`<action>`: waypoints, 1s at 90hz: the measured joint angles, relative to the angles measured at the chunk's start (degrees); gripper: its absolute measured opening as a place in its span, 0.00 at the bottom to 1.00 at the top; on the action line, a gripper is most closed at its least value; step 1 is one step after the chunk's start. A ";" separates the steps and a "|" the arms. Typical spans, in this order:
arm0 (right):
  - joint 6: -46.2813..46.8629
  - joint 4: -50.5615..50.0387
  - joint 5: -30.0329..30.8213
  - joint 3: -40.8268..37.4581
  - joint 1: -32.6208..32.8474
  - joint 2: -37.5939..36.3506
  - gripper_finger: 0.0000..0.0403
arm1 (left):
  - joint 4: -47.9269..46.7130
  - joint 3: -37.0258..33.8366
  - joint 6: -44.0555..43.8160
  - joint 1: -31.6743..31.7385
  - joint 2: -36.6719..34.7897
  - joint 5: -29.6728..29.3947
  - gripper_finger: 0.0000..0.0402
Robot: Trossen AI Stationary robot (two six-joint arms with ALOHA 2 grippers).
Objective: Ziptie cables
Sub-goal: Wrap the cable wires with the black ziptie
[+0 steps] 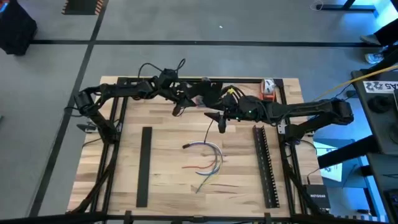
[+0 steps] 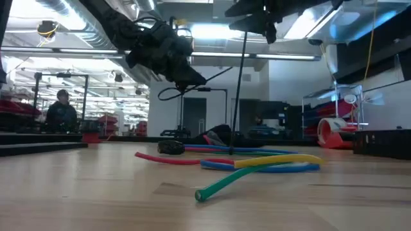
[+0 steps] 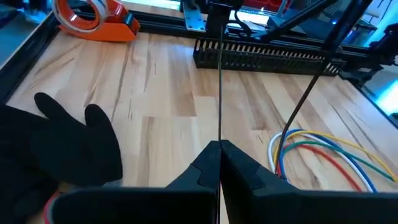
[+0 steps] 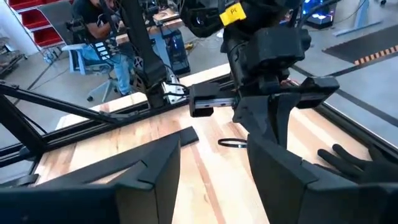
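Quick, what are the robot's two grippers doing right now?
Left gripper: closed, pinching a thin black strip.
Right gripper: open, holding nothing.

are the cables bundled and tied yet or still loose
Loose. In the high view the cables fan apart on the table, and the low view shows separate strands. A thin black tie shows on them, its tail standing up. Both grippers are above, away from them.

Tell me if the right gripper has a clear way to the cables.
Probably yes. The cables lie on the table, a black tie on them with its tail standing up, and the right gripper is open above it. The left gripper, shut on a thin black strip close by, may crowd the way.
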 joint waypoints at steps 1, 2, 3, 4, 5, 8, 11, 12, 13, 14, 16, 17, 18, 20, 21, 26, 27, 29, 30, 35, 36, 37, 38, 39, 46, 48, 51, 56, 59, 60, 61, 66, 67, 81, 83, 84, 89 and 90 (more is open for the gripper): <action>0.26 0.00 -0.01 0.00 0.00 0.00 0.45 | 0.01 0.00 -0.01 0.00 0.00 0.00 0.00; 0.57 0.01 -0.01 0.00 0.00 0.00 0.45 | 0.03 0.00 -0.02 -0.01 0.00 0.00 0.00; 0.92 0.02 0.00 0.00 0.00 0.00 0.45 | 0.04 0.00 -0.04 -0.02 0.00 0.00 0.00; 1.38 0.05 -0.01 0.00 0.00 0.00 0.45 | 0.07 0.00 -0.07 -0.06 0.00 0.00 0.00; 1.72 0.08 -0.02 0.00 0.00 0.00 0.45 | 0.09 0.00 -0.09 -0.11 0.00 0.00 0.00; 2.06 0.20 0.00 0.00 0.00 0.00 0.45 | 0.17 0.00 -0.08 -0.22 0.00 0.00 0.00; 2.08 0.20 -0.01 0.00 0.00 0.00 0.45 | 0.17 0.00 -0.02 -0.22 0.00 0.00 0.00; 2.04 0.19 -0.02 0.00 0.00 0.00 0.45 | 0.17 0.00 -0.01 -0.22 0.00 0.00 0.00; 1.92 0.19 -0.02 0.00 0.00 0.00 0.45 | 0.17 0.00 0.00 -0.22 0.00 0.00 0.00; 1.74 0.19 -0.02 0.00 0.00 0.00 0.45 | 0.17 0.00 0.00 -0.22 0.00 0.00 0.00; 1.45 0.19 -0.02 0.00 0.00 0.00 0.45 | 0.17 0.00 0.02 -0.22 0.00 0.00 0.00; 1.28 0.18 -0.02 0.00 0.00 0.00 0.45 | 0.17 0.00 0.02 -0.22 0.00 0.00 0.00; 1.10 0.17 -0.01 0.00 0.00 0.00 0.45 | 0.17 0.00 0.02 -0.22 0.00 0.00 0.00; 0.63 0.19 0.00 0.00 0.00 0.04 0.45 | 0.17 0.00 0.02 -0.24 0.00 0.00 0.00; 0.38 0.24 0.02 0.00 0.00 0.11 0.45 | 0.17 0.00 0.03 -0.26 0.00 0.00 0.00; 0.07 0.31 0.30 0.00 0.00 0.33 0.45 | 0.17 0.00 0.05 -0.26 0.00 0.00 0.00; 0.08 0.28 0.36 -0.01 0.00 0.37 0.45 | 0.17 0.00 0.07 -0.26 0.00 0.00 0.00; 0.08 0.23 0.45 -0.02 0.00 0.43 0.45 | 0.17 0.00 0.06 -0.26 0.00 0.00 0.00; 0.08 0.22 0.46 -0.03 0.00 0.44 0.45 | 0.17 0.00 0.06 -0.26 0.00 0.00 0.00; 0.08 0.24 0.48 -0.04 0.00 0.43 0.45 | 0.17 0.00 0.01 -0.24 0.00 0.00 0.00; 0.08 0.26 0.48 -0.04 0.00 0.42 0.45 | 0.19 0.00 -0.03 -0.26 0.00 0.00 0.00; 0.10 0.26 0.48 -0.04 0.00 0.42 0.45 | 0.19 0.00 -0.04 -0.25 0.00 0.00 0.00; 0.11 0.25 0.48 -0.04 0.00 0.42 0.45 | 0.19 0.00 -0.04 -0.24 0.00 0.00 0.00; 0.13 0.24 0.48 -0.04 0.00 0.42 0.45 | 0.19 0.00 -0.06 -0.24 0.00 -0.02 0.00; 0.17 -0.37 0.48 -0.04 0.00 0.42 0.45 | 0.19 0.00 -0.07 -0.24 0.00 0.00 0.00; 0.17 -0.38 0.48 -0.04 0.00 0.42 0.45 | 0.19 0.00 -0.09 -0.26 0.00 0.00 0.00; 0.17 -0.34 0.46 -0.04 0.00 0.42 0.45 | 0.19 0.00 -0.09 -0.26 0.00 0.00 0.00; 0.19 -0.28 0.46 -0.04 0.00 0.42 0.45 | 0.18 0.00 -0.11 -0.26 0.00 0.00 0.00; 0.10 -0.36 0.49 -0.04 0.00 0.43 0.45 | 0.19 0.00 -0.11 -0.24 0.00 -0.01 0.00; 0.06 -0.42 0.50 -0.04 0.00 0.44 0.45 | 0.19 0.00 -0.11 -0.24 0.00 -0.01 0.00; 0.01 -0.49 0.50 -0.04 0.00 0.44 0.45 | 0.19 0.00 -0.11 -0.24 0.00 0.00 0.00; -0.47 -0.85 0.47 -0.04 0.00 0.44 0.45 | 0.17 0.00 -0.11 -0.24 0.00 0.00 0.00; -0.67 -0.87 0.44 -0.04 0.00 0.44 0.45 | 0.16 0.00 -0.12 -0.24 0.00 0.00 0.00; -3.08 -2.79 -0.10 -0.04 0.02 0.44 0.45 | 0.19 0.00 -0.15 -0.24 0.00 0.00 0.00; -3.50 -2.86 -0.39 -0.04 0.02 0.44 0.45 | 0.19 0.00 -0.18 -0.24 0.00 -0.02 0.00; -3.79 -2.85 -0.58 -0.04 0.00 0.44 0.45 | 0.19 0.00 -0.23 -0.24 0.00 -0.02 0.00; -5.01 -2.81 -1.45 -0.04 0.00 0.44 0.45 | 0.30 0.00 -0.47 -0.24 0.00 -0.02 0.00; -5.26 -2.81 -1.49 -0.04 0.00 0.44 0.45 | 0.34 0.00 -0.51 -0.24 0.00 -0.02 0.00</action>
